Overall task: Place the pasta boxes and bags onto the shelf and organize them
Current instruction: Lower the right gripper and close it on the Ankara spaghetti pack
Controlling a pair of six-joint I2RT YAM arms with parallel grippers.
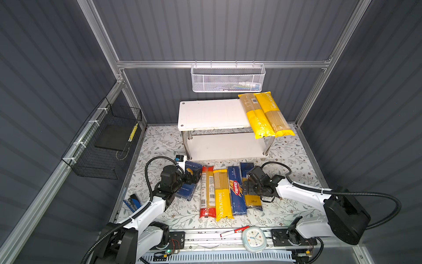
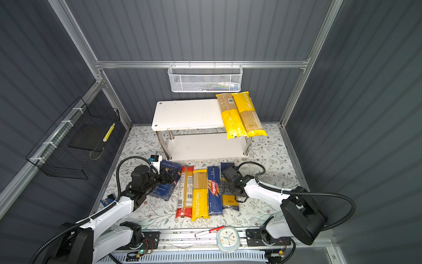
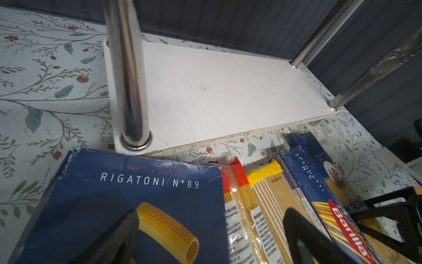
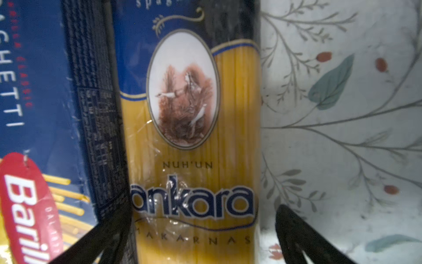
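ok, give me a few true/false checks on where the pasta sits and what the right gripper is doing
1. Two PASTATIME bags lie on the top board of the shelf. True.
2. The rigatoni box sits on the lower board. False: it lies on the table in front of the shelf, and the lower board is bare.
3. The right gripper is open, its fingers either side of the ankara bag. True.
4. The red-ended bag is on the shelf's top board. False: it lies on the table between the rigatoni box and the third PASTATIME bag.
5. The spaghetti box lies next to the ankara bag. True.
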